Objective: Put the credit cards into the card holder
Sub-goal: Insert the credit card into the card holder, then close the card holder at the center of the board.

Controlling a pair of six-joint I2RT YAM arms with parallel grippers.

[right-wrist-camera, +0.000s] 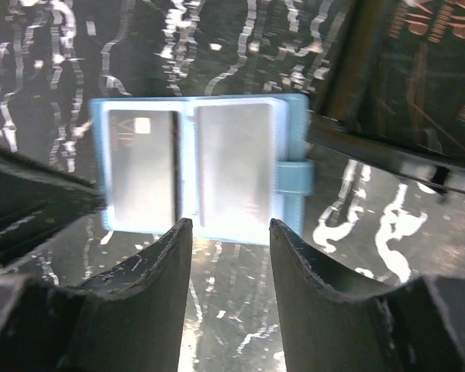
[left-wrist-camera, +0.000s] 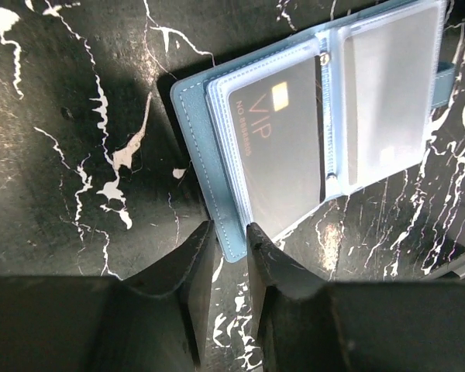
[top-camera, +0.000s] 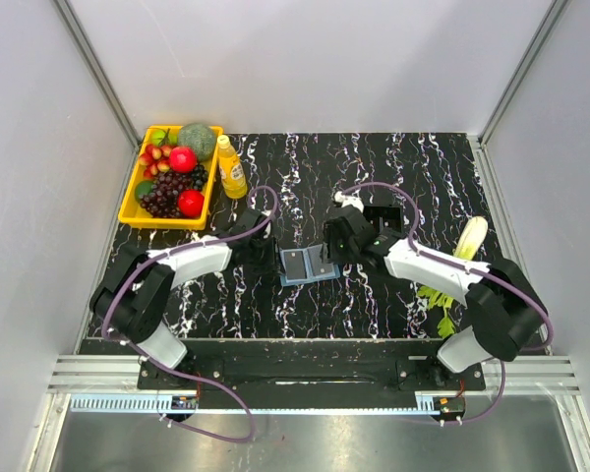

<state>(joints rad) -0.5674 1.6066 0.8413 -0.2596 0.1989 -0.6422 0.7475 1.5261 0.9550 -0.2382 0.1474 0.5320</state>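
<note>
The blue card holder [top-camera: 308,264] lies open on the black marbled table between my two grippers. In the left wrist view a dark card [left-wrist-camera: 283,147] marked VIP sits in one clear sleeve of the card holder [left-wrist-camera: 198,139], and a grey card [left-wrist-camera: 387,101] sits in the other sleeve. My left gripper [left-wrist-camera: 231,226] is closed narrowly on the holder's near corner; it also shows in the top view [top-camera: 271,258]. My right gripper [right-wrist-camera: 231,223] is open and empty, just short of the holder's edge [right-wrist-camera: 294,178], and shows in the top view [top-camera: 334,251].
A black box-like frame [top-camera: 383,218] stands just behind the right gripper, with dark printed cards in it [right-wrist-camera: 434,70]. A yellow tray [top-camera: 138,211] of fruit and a yellow bottle [top-camera: 231,167] stand at the back left. A pale vegetable [top-camera: 470,238] and green leaves [top-camera: 438,300] lie at right.
</note>
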